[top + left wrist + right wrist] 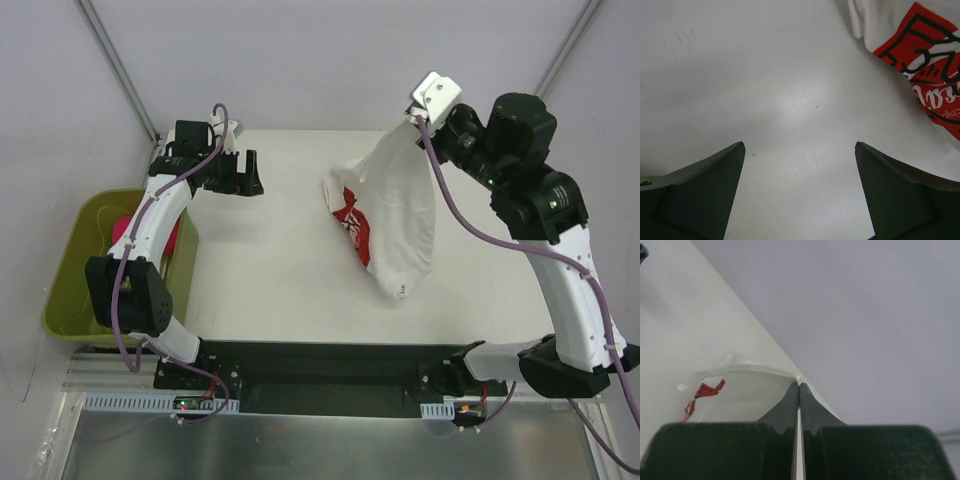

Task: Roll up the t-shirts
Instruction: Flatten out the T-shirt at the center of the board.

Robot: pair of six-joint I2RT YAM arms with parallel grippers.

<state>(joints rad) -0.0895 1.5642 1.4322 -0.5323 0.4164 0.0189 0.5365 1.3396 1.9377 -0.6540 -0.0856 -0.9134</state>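
A white t-shirt (pixel 395 215) with a red chest print hangs from my right gripper (pixel 413 118), its lower part resting bunched on the table. My right gripper (pixel 799 385) is shut on the shirt's edge, raised at the table's far right. The cloth (pixel 740 385) drapes down from the fingertips. My left gripper (pixel 250 172) is open and empty at the far left, left of the shirt. In the left wrist view its fingers (pixel 700 195) frame bare table, and the shirt's red print (pixel 930 60) shows at the upper right.
A yellow-green bin (pixel 75 290) stands off the table's left edge with something pink inside. The white table (pixel 270 280) runs between the two arms. Grey walls enclose the back and sides.
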